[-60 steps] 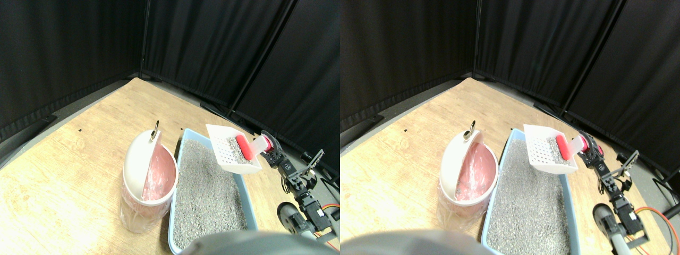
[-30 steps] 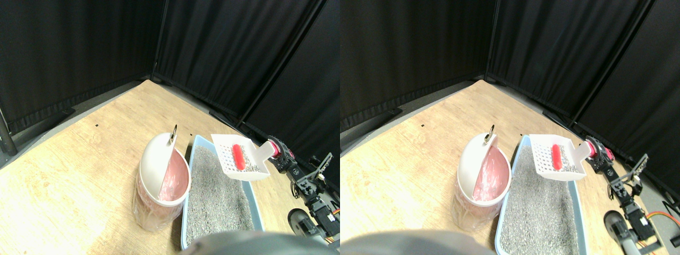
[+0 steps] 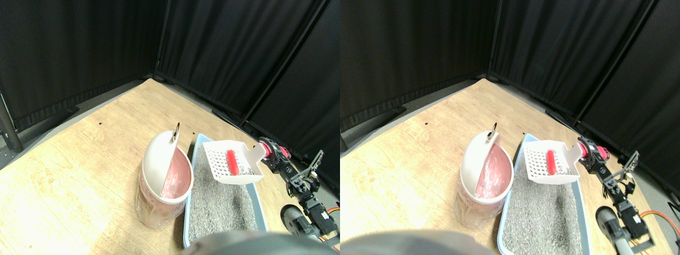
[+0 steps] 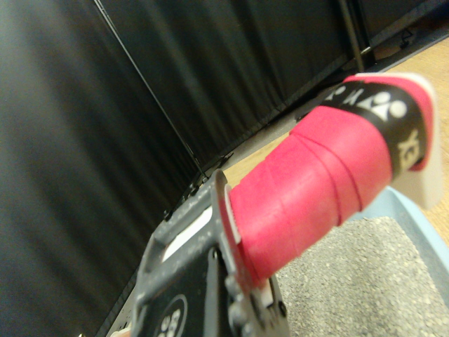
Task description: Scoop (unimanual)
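Wooden floor (image 3: 79, 175), bin (image 3: 162, 180) beside litter tray (image 3: 197, 146)

1. Bin (image 3: 162, 183) stands on the floor (image 3: 79, 175), touching the left side of the litter tray (image 3: 197, 143).
2. Scoop (image 3: 231, 169) hangs above the tray's far end, right of the bin.
3. Roll (image 3: 232, 162) lies in the scoop.
4. Right gripper (image 3: 270, 151) sits at the scoop's right, its handle (image 4: 316, 182) held in the jaw.
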You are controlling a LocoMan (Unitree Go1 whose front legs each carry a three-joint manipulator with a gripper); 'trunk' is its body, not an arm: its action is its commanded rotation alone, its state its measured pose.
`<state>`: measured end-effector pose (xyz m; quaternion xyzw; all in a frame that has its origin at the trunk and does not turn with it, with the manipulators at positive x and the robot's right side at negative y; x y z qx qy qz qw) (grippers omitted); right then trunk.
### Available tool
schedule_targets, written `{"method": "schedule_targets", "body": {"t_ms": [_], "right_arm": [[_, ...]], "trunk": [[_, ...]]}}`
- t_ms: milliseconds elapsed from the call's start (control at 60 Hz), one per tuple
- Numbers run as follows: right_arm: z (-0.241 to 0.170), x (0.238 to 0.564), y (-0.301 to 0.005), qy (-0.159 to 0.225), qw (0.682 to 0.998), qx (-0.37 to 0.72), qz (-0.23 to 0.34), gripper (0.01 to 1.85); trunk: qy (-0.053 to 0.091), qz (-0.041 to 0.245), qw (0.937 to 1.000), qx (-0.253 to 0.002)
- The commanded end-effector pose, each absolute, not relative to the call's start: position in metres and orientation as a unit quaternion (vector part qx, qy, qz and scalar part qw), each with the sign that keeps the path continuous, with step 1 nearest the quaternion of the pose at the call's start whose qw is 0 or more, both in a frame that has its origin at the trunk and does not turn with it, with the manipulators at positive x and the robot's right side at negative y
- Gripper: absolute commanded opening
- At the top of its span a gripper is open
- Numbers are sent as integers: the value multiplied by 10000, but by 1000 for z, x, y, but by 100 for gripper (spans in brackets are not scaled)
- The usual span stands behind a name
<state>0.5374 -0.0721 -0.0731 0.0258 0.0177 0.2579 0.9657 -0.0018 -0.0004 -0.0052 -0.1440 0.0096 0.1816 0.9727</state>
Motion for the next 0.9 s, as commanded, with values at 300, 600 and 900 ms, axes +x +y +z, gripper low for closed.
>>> {"method": "schedule_targets", "body": {"t_ms": [300, 600, 900], "right_arm": [[-69, 533, -56, 127, 9583, -89, 2854, 5], [-67, 536, -45, 208, 9499, -421, 3089, 5], [-65, 533, -28, 131, 9390, -863, 3327, 5]], "trunk": [[142, 1958, 9687, -1518], [140, 2022, 9668, -1555], [126, 2095, 9648, -1587]]}}
